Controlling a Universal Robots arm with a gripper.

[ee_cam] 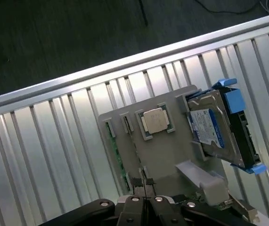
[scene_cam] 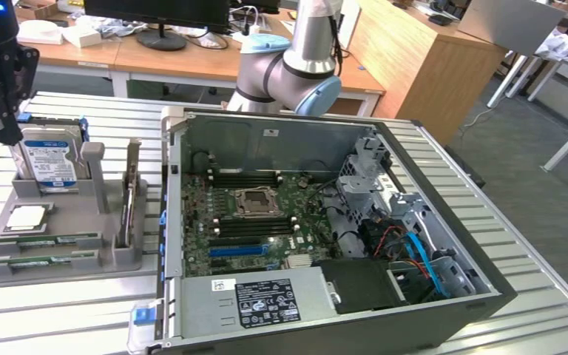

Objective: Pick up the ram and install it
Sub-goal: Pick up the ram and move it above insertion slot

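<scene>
While the tool [scene_cam: 6, 134] hangs clenched and empty above the far left end of the grey holder [scene_cam: 72, 211], close to the hard drive [scene_cam: 47, 161], the ram [scene_cam: 44, 240] lies untouched in the holder's near slots. The holder is placed on the exterior view's left of the open computer case [scene_cam: 264, 140].

The step in hand is judged to be the approach. The jaws would need to be parted before descent and lined up across the thin board at its middle. The stick should then be lifted straight out of its slot, so that neither the holder nor the CPU chip [scene_cam: 26, 217] just beyond it is disturbed.

Two green sticks are counted, along with one hard drive, one CPU chip, one upright card [scene_cam: 131, 194], one holder and one case on the worktop [scene_cam: 541, 244].
</scene>
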